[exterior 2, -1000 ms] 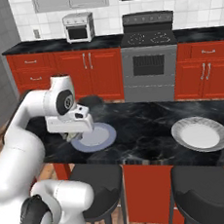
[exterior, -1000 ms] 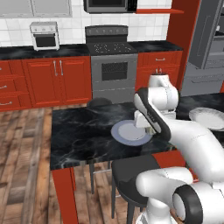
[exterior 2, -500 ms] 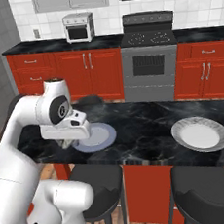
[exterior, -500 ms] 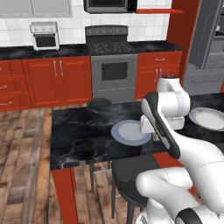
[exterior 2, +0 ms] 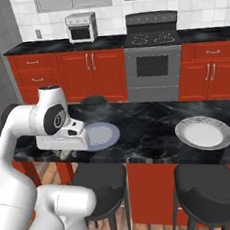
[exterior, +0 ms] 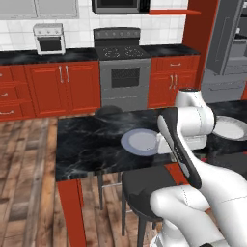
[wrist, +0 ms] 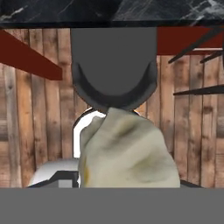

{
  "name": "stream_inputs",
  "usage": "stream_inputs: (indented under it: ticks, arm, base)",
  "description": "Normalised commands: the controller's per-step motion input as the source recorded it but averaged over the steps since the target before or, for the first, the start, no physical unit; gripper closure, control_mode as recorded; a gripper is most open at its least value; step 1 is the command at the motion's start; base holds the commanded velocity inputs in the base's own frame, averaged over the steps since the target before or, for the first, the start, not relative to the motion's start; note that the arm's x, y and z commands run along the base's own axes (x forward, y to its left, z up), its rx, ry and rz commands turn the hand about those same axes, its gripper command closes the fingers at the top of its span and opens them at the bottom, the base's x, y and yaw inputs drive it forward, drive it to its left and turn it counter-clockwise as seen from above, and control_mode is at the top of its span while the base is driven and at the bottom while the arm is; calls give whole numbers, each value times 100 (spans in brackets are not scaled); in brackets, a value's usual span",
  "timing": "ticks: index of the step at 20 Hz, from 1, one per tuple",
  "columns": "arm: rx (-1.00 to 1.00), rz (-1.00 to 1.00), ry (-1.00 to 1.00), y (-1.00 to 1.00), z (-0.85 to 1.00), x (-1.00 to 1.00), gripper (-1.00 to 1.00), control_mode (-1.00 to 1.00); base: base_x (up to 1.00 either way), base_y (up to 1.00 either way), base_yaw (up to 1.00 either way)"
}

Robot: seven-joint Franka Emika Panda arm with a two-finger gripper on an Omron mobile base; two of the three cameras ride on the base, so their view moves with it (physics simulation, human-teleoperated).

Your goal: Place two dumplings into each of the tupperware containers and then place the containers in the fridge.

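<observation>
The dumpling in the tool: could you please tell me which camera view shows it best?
The hand view: the dumpling is large there, pale and creased, over the dark stool. In the right base view only a small pale lump shows under the white hand. In the left base view the arm covers that spot.

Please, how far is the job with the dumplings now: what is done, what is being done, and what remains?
Done: nothing that these pictures confirm; no container is in sight. In hand: one dumpling sits right at the gripper, apparently carried, above a stool beside the black counter. The fingers themselves are partly hidden. Left: loading two dumplings in each container and moving both into the fridge, which stands far right.
</observation>
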Motion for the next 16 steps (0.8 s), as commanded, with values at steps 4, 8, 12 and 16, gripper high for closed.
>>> stream_inputs:
  ticks: [4, 8, 12, 16]
  arm:
    - [0, 0, 0, 0, 0, 0, 100, 100]
    - [0, 0, 0, 0, 0, 0, 100, 100]
    - [0, 0, 0, 0, 0, 0, 100, 100]
    - [0, 0, 0, 0, 0, 0, 100, 100]
  base:
    - [-98, -69, -3]
    - [-61, -70, -2]
    - [-2, -81, -6]
    - [1, -94, -2]
